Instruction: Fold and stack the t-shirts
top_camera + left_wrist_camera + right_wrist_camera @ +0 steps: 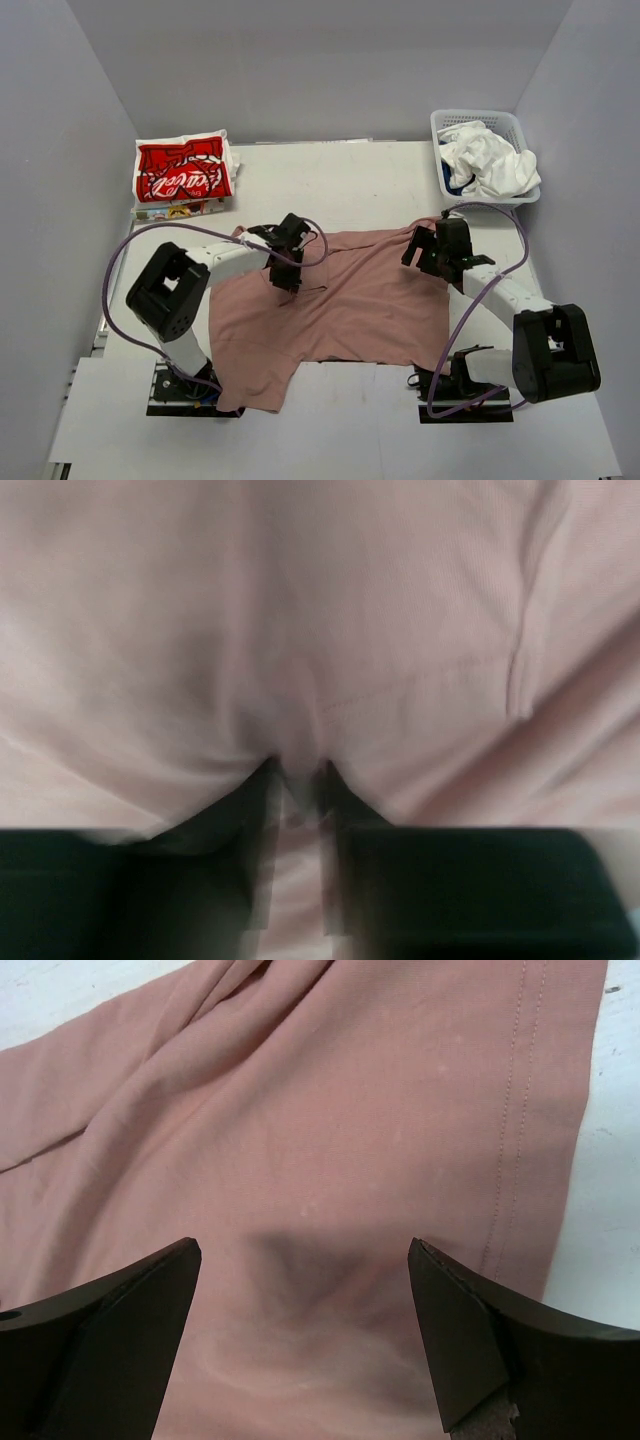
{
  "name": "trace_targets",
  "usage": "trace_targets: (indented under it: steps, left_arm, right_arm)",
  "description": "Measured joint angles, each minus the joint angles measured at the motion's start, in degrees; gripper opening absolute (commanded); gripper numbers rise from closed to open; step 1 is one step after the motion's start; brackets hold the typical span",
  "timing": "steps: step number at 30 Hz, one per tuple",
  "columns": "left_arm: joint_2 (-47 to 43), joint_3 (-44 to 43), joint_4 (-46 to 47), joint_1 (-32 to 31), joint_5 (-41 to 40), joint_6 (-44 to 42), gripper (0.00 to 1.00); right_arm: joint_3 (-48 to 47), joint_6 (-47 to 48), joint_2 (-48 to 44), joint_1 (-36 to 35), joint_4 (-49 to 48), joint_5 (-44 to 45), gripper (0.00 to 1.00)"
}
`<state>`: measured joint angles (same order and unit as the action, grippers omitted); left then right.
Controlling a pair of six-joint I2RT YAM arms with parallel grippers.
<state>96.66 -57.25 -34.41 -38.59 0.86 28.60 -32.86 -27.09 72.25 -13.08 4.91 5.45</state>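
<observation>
The dusty pink t-shirt [350, 300] lies spread on the table between the two arms, one corner hanging toward the left base. My left gripper [290, 277] is down on its upper left part. In the left wrist view the left gripper [297, 775] is shut on a pinch of the pink t-shirt [350, 610]. My right gripper [428, 258] is at the shirt's upper right edge. In the right wrist view the right gripper [304, 1250] is open just above the pink t-shirt [350, 1090], close to its stitched hem. The red t-shirt [183, 173] lies folded at the back left.
A white mesh basket [480, 118] at the back right holds a crumpled white t-shirt [495, 160], with a bit of navy cloth [455, 186] showing. Another light folded cloth [180, 210] shows under the red shirt. Grey walls enclose the table on three sides.
</observation>
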Motion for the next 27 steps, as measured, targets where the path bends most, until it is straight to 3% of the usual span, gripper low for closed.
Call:
trace_targets:
  steps: [2,8,12,15,19,20,21,22,24,27]
  left_arm:
    - [1.07,-1.31,-0.81,0.00,-2.12,0.50,0.01]
    - [2.40,-4.87,-3.87,0.00,-7.45,1.42,0.00]
    - [2.80,-11.91,-6.45,0.70,-13.14,0.31,0.00]
    - [7.45,-25.07,-8.07,2.01,-17.84,-3.13,0.00]
    - [23.56,-53.44,-7.67,5.01,-23.30,-10.25,0.00]
    - [29.38,-62.95,-8.48,6.10,-24.52,-12.15,0.08]
    - [35.47,-72.89,-8.66,7.45,-25.57,-13.62,0.38]
    - [40.87,-81.26,-8.50,8.76,-25.90,-15.10,0.98]
    - [47.67,-89.33,-4.92,12.50,-25.73,-16.55,1.00]
    - [43.89,-74.42,2.51,18.18,-24.90,-17.20,1.00]
  right_arm:
    - [0.04,0.02,-0.13,0.00,-0.26,-0.09,0.90]
    - [0.09,0.17,-0.44,0.00,-0.48,-0.07,0.90]
    - [0.31,0.52,-0.44,0.00,-0.61,0.02,0.90]
    - [0.44,0.66,-0.44,0.00,-0.39,0.76,0.90]
    - [0.39,1.05,-0.42,0.00,-0.37,1.27,0.90]
    - [0.22,1.07,-0.20,0.00,-0.33,1.29,0.90]
    - [-0.17,1.14,0.17,0.00,-0.11,1.38,0.90]
    - [-0.87,1.18,1.01,0.00,0.13,1.49,0.90]
    - [-2.91,1.62,3.06,0.00,0.92,1.53,0.90]
    - [-4.76,2.47,4.57,-0.02,1.33,1.68,0.90]
